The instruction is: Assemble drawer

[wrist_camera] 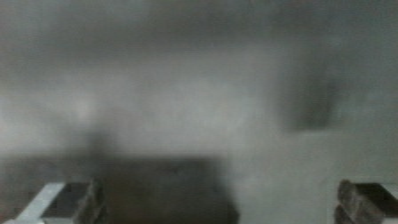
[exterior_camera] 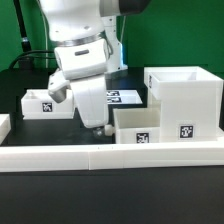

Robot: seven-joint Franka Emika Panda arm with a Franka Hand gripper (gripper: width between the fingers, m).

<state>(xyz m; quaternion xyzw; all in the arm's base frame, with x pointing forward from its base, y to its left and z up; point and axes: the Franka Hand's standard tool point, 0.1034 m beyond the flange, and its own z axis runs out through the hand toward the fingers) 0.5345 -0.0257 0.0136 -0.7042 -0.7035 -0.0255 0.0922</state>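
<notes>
The drawer's large white cube-like housing (exterior_camera: 186, 96) stands at the exterior view's right, open side up, with a tag on its front. The drawer sits pulled out at the housing's lower left. A small tray (exterior_camera: 45, 103) sits at the exterior view's left. My gripper (exterior_camera: 99, 128) hangs low between the drawer and the tray, close to the drawer's left wall. In the wrist view the gripper (wrist_camera: 217, 205) is open, its fingertips (wrist_camera: 63, 202) wide apart. That view is a grey blur with only a dark patch between the jaws.
A long low white border wall (exterior_camera: 110, 156) runs across the front. The marker board (exterior_camera: 122, 97) lies flat behind the arm. The table is black, with a green backdrop behind it.
</notes>
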